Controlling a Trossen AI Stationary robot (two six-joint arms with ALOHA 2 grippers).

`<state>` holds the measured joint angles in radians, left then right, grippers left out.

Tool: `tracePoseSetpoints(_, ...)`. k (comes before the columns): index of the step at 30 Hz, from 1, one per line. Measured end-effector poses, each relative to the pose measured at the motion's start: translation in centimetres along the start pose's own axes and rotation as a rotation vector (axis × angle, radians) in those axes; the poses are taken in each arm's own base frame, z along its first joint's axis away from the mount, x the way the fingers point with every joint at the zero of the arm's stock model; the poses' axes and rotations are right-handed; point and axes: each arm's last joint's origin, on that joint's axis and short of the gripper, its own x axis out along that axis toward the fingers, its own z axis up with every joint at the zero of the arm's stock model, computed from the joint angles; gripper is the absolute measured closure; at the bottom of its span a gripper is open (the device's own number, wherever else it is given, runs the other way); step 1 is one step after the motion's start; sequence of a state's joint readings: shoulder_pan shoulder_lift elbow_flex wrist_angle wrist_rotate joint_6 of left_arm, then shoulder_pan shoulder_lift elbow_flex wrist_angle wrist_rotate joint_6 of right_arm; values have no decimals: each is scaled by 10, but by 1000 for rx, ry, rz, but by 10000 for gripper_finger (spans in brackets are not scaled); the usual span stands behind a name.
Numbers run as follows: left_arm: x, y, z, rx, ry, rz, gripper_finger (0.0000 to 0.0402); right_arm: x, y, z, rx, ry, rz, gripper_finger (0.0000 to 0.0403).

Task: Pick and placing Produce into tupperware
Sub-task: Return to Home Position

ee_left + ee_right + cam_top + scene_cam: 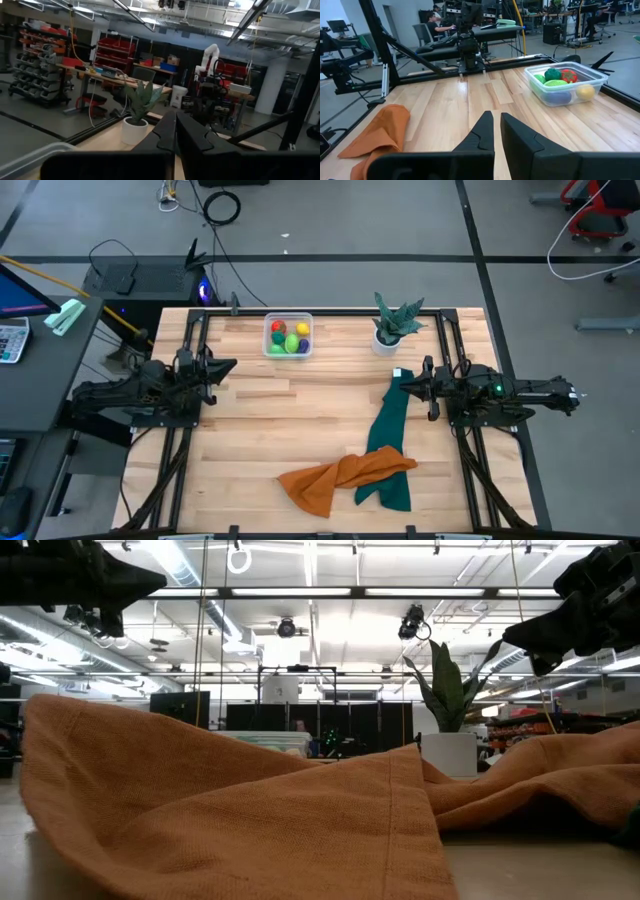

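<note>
Wooden table [300,410] | clear square tupperware [601,82] | red, green, yellow produce [562,82] inside

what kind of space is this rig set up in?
Likely a robotics lab or workshop: racks of red parts bins, a white robot arm by a far bench, and a person seated at a desk.

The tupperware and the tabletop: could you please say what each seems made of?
The tupperware looks like clear, glossy plastic: the produce shows through its walls. The table looks like pale matte wood, with plank seams and grain.
</note>
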<state>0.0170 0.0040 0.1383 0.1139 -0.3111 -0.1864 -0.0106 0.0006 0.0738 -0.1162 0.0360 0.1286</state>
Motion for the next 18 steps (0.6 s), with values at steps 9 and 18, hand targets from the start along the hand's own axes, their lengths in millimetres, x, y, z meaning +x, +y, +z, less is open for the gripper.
tracePoseSetpoints(9, 0, -1, -1, -20, 14, -25, 390, 0, 0, 0, 0, 0, 0, 402)
tracePoseSetpoints(18, 1, 0, -7, -50, 4, -28, 392, 0, 0, 0, 0, 0, 0, 402)
